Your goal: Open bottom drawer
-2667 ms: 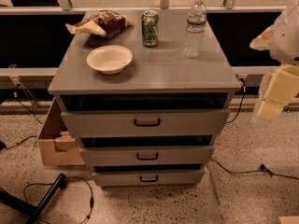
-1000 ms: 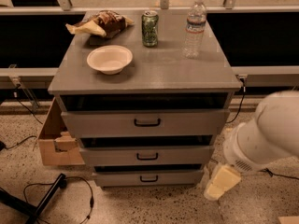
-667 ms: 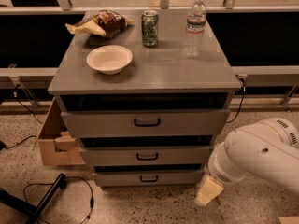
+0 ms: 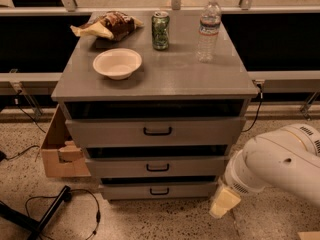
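The grey cabinet (image 4: 155,86) has three drawer fronts stacked one above another. Lowest and slimmest is the bottom drawer (image 4: 125,191), with a small black bar handle (image 4: 159,191) at its centre; a dark gap shows above its front. My gripper (image 4: 224,202) hangs low to the right of the cabinet, just beyond that drawer's right end and near the floor, at the tip of the bulky white arm (image 4: 280,161). It is apart from the handle and holds nothing that I can see.
On the cabinet top are a white bowl (image 4: 117,63), a green can (image 4: 160,30), a water bottle (image 4: 208,29) and a snack bag (image 4: 107,25). A cardboard box (image 4: 57,154) stands at the cabinet's left. Black cables (image 4: 55,209) lie on the floor at front left.
The arm has come down from the upper right to floor level, and the gripper has ended up beside the lowest drawer's right end. The drawers look unchanged.
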You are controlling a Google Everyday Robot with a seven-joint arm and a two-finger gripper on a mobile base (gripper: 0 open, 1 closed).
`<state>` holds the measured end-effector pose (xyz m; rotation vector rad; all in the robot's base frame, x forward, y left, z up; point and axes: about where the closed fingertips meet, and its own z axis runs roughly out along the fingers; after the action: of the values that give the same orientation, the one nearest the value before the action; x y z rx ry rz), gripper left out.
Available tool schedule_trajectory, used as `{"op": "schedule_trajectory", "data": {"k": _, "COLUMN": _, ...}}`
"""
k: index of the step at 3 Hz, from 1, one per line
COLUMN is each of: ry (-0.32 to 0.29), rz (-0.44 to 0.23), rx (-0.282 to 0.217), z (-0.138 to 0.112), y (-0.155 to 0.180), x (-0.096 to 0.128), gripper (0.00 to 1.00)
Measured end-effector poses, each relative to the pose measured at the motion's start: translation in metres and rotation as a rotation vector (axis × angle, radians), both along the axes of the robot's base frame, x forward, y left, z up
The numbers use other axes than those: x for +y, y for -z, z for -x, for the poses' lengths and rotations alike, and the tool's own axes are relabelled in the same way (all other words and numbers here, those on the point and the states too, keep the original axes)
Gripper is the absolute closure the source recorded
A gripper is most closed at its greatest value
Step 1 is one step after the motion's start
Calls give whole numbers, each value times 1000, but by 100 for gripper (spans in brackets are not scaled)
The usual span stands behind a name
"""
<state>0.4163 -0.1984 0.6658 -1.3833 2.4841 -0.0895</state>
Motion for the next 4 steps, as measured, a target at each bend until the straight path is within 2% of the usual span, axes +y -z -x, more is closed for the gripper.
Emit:
{"op": "schedule_trajectory", "data": {"k": 1, "ry": -11, "rz": -4, "rx": 25, "z": -3, "y": 20, "x": 5, "gripper": 0}}
{"op": "schedule_trajectory", "data": {"k": 2, "ry": -38, "rz": -14, "rx": 63, "z": -16, "y": 74, "x": 20, "gripper": 0}}
{"op": "schedule_trajectory", "data": {"k": 3, "ry": -132, "rz": -28, "rx": 57, "z": -25, "y": 138, "x": 35, "gripper": 0}}
{"op": "schedule_trajectory", "data": {"k": 4, "ry": -243, "rz": -35, "rx": 15, "z": -44, "y": 189, "x": 51, "gripper": 0}}
